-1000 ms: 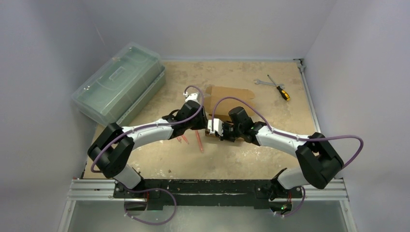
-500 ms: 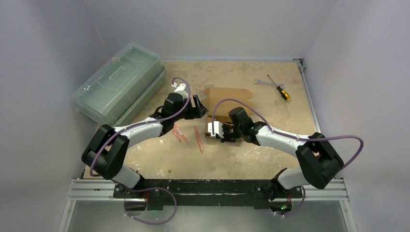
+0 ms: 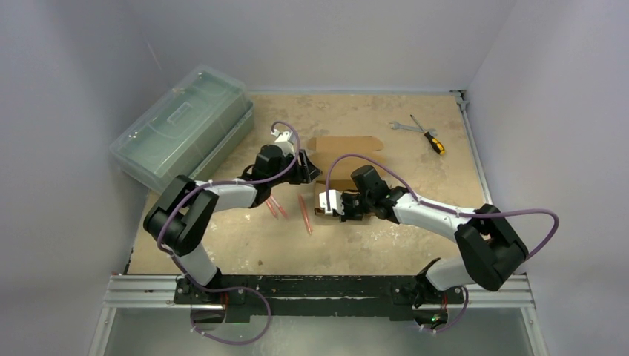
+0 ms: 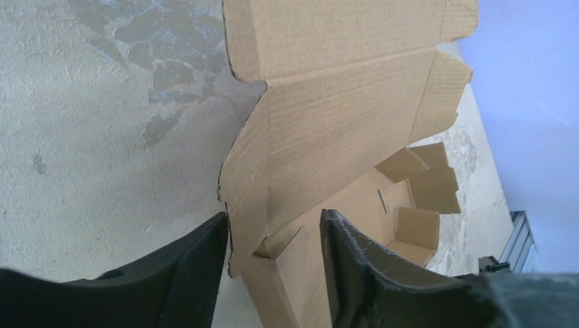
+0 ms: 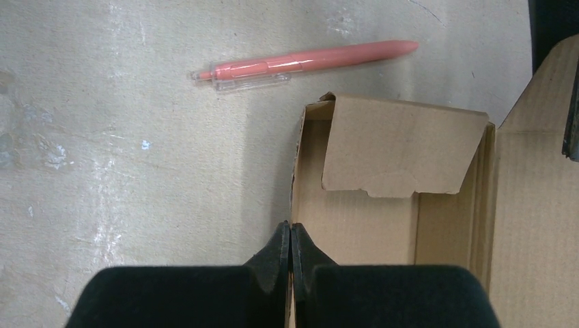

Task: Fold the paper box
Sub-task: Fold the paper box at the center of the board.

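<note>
**Top view.** The box (image 3: 345, 143) lies mid-table (image 3: 386, 237) between the two arms, with its long flap spread toward the far wall and its tray part toward the near edge. The left gripper (image 3: 310, 169) stands at the box's left side, and the right gripper (image 3: 321, 208) at its near left corner. Three pens (image 3: 304, 213) lie just left of the box. A green case (image 3: 182, 126) sits at far left. A screwdriver (image 3: 428, 136) and a wrench (image 3: 399, 126) lie at far right, well apart from the box.

**Left wrist view.** The left gripper (image 4: 273, 219) has its jaws part-way apart. The lower edge of a side flap of the box (image 4: 341, 116) lies between them, and one finger (image 4: 198, 273) touches that edge. Beyond the flap the tray shows, with small tabs raised.

**Right wrist view.** The right gripper (image 5: 291, 236) is closed tight, pinching the upright left wall of the box (image 5: 403, 143). An end flap is folded inward over the tray. One pen (image 5: 307, 61) lies on the table beyond the corner, near the box but apart from it.
</note>
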`<state>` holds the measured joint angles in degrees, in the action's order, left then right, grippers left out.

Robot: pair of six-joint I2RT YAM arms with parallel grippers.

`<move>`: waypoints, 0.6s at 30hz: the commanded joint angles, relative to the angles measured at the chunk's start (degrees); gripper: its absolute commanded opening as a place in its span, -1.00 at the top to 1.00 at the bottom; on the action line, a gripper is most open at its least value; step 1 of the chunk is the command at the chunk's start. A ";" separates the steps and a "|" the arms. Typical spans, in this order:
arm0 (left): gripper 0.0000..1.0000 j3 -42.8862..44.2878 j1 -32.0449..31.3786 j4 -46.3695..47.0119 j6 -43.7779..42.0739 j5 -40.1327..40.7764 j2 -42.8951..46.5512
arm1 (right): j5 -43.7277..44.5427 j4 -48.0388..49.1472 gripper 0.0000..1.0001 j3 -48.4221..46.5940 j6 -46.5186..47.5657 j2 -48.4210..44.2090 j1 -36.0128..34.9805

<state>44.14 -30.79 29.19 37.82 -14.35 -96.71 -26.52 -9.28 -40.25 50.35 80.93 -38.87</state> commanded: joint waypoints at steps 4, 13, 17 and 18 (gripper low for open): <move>0.74 -0.15 0.55 7.04 -0.20 -1.87 -1.90 | -0.98 0.04 1.00 -1.05 0.14 -1.26 0.20; 1.00 -6.51 0.23 10.53 1.16 -1.25 1.25 | -0.16 1.41 1.00 -2.26 -4.59 -0.45 1.69; 1.00 -8.48 -0.27 10.54 1.01 -0.38 3.07 | 0.02 1.43 1.00 -2.96 -6.32 0.32 1.91; 1.00 -8.89 -0.43 10.66 0.89 -0.23 3.47 | 0.14 1.53 1.00 -3.17 -6.93 0.55 2.00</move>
<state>37.52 -30.52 38.96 38.85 -14.83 -95.79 -26.55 -9.02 -40.60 46.30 81.01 -37.39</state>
